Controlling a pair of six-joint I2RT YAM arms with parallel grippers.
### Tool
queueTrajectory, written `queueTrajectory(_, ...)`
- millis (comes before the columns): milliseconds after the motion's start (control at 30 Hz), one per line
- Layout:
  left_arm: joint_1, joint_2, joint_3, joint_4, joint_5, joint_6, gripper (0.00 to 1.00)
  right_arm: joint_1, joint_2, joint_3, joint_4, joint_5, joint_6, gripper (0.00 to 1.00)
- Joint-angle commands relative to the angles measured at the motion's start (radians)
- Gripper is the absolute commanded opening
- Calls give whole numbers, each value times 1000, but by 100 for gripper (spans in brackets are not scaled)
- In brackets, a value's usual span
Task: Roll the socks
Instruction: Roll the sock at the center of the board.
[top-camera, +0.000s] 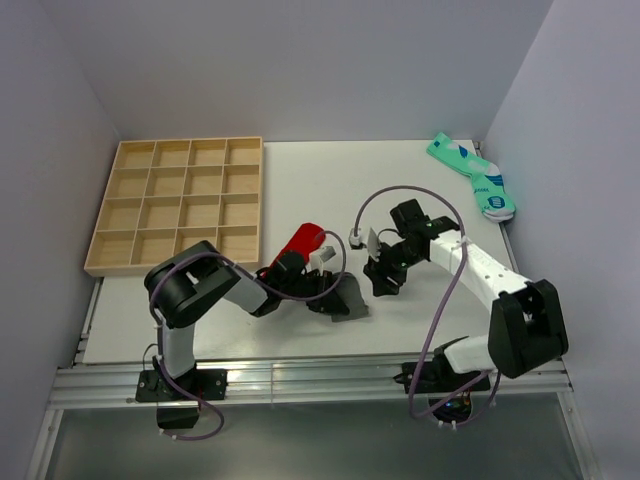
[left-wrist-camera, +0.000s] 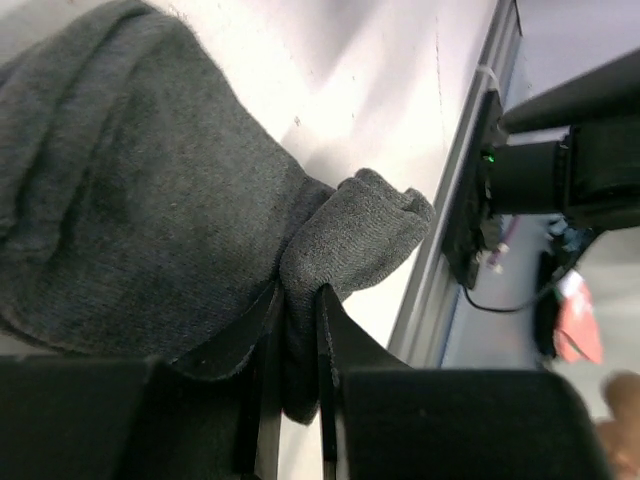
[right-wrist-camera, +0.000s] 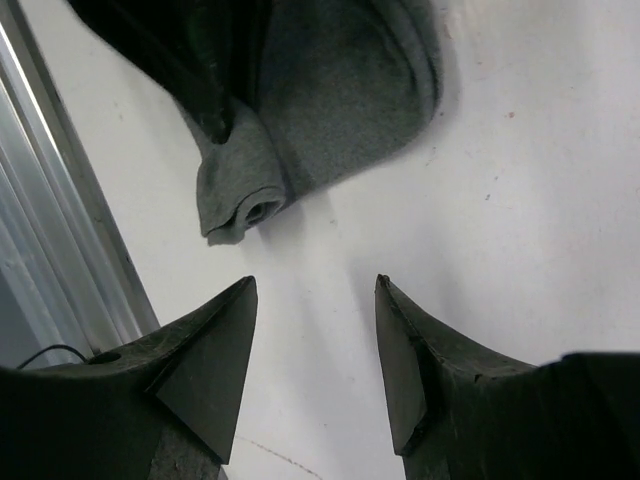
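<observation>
The dark grey sock (top-camera: 352, 303) lies bunched on the white table near its front edge. My left gripper (top-camera: 335, 295) is shut on it. In the left wrist view a fold of the grey sock (left-wrist-camera: 140, 180) is pinched between the two narrow jaws of that gripper (left-wrist-camera: 298, 300). The red sock (top-camera: 300, 243) lies just behind the left arm, partly hidden by it. My right gripper (top-camera: 383, 283) hovers open just right of the grey sock. In its wrist view the right gripper (right-wrist-camera: 315, 285) has nothing between its fingers, and the grey sock (right-wrist-camera: 340, 100) lies a short way ahead.
A wooden compartment tray (top-camera: 180, 205) sits at the back left. Mint-green patterned socks (top-camera: 475, 175) lie at the back right corner. The table's metal front rail (left-wrist-camera: 450, 260) runs close to the grey sock. White walls enclose three sides.
</observation>
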Motion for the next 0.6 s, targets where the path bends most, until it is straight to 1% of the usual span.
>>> queueTrajectory(0,39,51,29,-161,164,-29,0,25,-89,-59,28,-23,-91,58)
queueTrajectory(133,53,74,87,-244,222,-46,0,114,-219,-161,106,35,-112,59)
queueTrajectory(167,56,78,99,-266,233,-48,0,154,-241,-181,138,51,-114,59)
queueTrajectory(200,57,82,110,-281,235,-52,0,172,-277,-217,155,57,-115,60)
queueTrajectory(267,59,97,141,-328,255,-46,0,232,-305,-244,195,80,-118,61)
queueTrajectory(367,62,109,161,-350,267,-49,0,280,-324,-276,229,95,-120,63)
queueTrajectory(567,89,137,175,-364,295,-60,0,360,-276,-322,313,163,-126,65)
